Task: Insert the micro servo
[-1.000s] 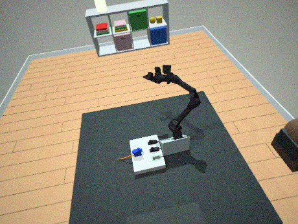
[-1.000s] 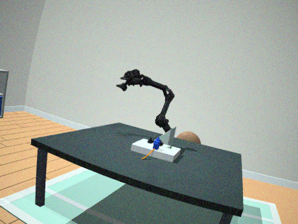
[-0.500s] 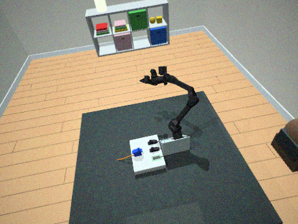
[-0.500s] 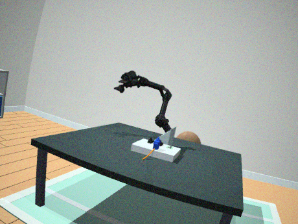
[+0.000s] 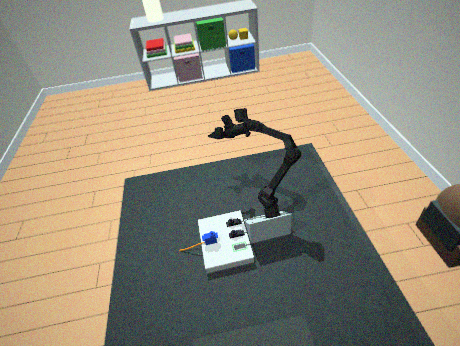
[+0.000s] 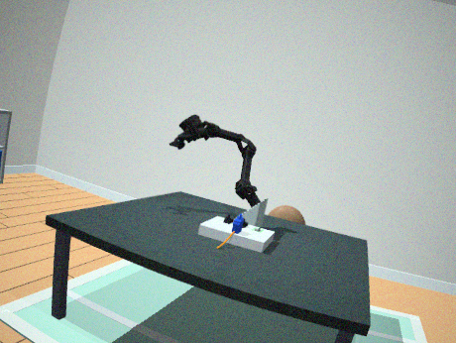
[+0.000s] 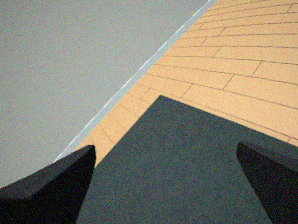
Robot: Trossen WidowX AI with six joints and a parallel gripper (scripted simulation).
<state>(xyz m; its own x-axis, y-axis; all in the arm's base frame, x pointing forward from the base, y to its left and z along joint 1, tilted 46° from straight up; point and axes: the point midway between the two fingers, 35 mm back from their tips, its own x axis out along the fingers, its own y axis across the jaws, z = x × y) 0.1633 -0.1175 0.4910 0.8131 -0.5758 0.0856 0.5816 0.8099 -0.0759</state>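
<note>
Gripper: the black parallel-jaw gripper (image 5: pixel 216 134) (image 6: pixel 175 143) (image 7: pixel 168 149) is open, with its 2 dark fingers well apart and nothing between them.
Gripper position: high above the dark slate-coloured rectangular table (image 5: pixel 160 215) (image 6: pixel 149 215) (image 7: pixel 165 170) and well apart from the deck; the wrist view shows a table corner between the fingers.
Arm: the black jointed arm (image 5: pixel 280 175) (image 6: pixel 247 166) rises beside the deck and bends over at the top.
Servo: the small blue box-shaped micro servo (image 5: pixel 210 237) (image 6: pixel 238 223) is on the deck's top, near the edge opposite the panel and outside the marked pocket; its shaft direction is too small to tell.
Cable: the thin orange cable (image 5: pixel 191 247) (image 6: pixel 226 240) runs from the servo out past the deck's edge.
Deck: the white rectangular slab-like deck (image 5: pixel 220 257) (image 6: pixel 213 227) is on the table.
Pocket: the small green-outlined pocket (image 5: pixel 240 246) (image 6: pixel 258 229) lies near the panel side of the deck, apart from the servo.
Black parts: 2 small black components (image 5: pixel 233 222) stand on the deck, in a row with the pocket.
Panel: the pale grey upright flat panel (image 5: pixel 270 227) (image 6: pixel 257 214) stands beside the deck, near the arm's foot.
Shelf: the grey cubby shelf (image 5: pixel 195 13) stands by the far wall, well apart from the table.
</note>
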